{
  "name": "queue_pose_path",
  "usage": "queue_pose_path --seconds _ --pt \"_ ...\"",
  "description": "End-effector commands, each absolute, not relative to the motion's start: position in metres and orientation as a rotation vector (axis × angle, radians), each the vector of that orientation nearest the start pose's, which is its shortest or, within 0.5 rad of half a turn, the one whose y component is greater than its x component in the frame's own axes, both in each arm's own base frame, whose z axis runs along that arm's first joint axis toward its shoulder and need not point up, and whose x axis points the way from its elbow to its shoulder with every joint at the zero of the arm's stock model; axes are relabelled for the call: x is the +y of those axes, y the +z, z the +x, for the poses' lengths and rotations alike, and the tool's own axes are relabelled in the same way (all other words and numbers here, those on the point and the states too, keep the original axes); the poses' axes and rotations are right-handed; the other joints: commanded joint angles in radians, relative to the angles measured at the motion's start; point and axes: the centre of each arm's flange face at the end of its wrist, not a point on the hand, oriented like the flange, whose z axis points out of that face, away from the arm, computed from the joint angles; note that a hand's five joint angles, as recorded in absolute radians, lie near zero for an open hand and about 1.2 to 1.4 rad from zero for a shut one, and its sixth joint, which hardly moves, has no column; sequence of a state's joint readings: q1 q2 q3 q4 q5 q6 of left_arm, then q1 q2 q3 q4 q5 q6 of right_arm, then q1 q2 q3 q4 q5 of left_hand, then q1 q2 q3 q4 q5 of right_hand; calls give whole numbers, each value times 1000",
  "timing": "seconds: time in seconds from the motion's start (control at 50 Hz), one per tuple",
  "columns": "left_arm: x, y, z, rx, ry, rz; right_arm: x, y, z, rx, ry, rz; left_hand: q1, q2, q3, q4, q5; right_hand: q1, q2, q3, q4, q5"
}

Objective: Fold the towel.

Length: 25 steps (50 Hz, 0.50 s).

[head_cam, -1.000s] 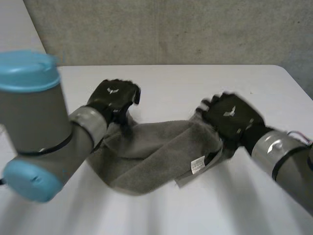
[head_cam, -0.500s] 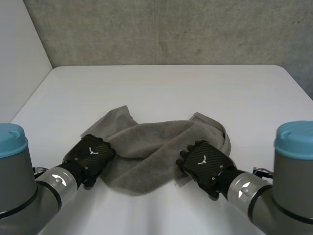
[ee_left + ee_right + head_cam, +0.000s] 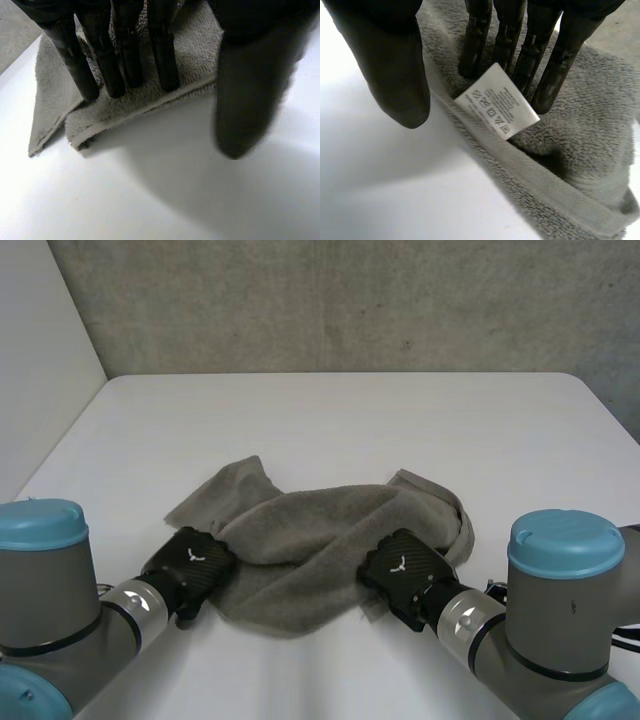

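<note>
A crumpled grey towel (image 3: 320, 535) lies in the middle of the white table (image 3: 350, 420). My left hand (image 3: 190, 570) rests on its near left edge. In the left wrist view straight fingers (image 3: 107, 65) press on the towel (image 3: 195, 50) just behind its hem, and the thumb (image 3: 250, 90) hangs over bare table. My right hand (image 3: 405, 575) sits on the near right edge. Its fingers (image 3: 512, 35) touch the towel (image 3: 590, 135) beside a white care label (image 3: 497, 107), with the thumb (image 3: 395, 75) off the hem above the table.
A grey wall (image 3: 350, 300) runs behind the table's far edge. The table's left side edge (image 3: 60, 440) slants toward the near left. Bare white table surrounds the towel on every side.
Both hands came down from above the towel to its near edge and settled there. The towel has kept its shape and place.
</note>
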State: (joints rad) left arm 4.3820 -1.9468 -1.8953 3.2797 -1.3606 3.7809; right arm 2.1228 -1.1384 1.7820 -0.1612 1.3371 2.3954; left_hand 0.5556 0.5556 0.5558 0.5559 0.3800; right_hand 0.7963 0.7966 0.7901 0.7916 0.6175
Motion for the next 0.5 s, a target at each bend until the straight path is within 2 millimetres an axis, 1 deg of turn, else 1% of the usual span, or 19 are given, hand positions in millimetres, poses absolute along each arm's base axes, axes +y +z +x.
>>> queue_pose_path --seconds 0.02,0.18,0.5 --pt "-223 114 -236 2380 -1542 1434 -197 122 294 1990 -1657 -1682 4 4 4 4 5 140 140 146 145 144" --pt "-227 115 -237 2369 -1564 1424 -200 116 293 2010 -1633 -1687 31 31 30 30 32 137 137 143 142 141" --pt "-240 114 -241 2356 -1587 1412 -200 116 292 2018 -1629 -1682 136 136 136 136 138 128 128 135 133 133"
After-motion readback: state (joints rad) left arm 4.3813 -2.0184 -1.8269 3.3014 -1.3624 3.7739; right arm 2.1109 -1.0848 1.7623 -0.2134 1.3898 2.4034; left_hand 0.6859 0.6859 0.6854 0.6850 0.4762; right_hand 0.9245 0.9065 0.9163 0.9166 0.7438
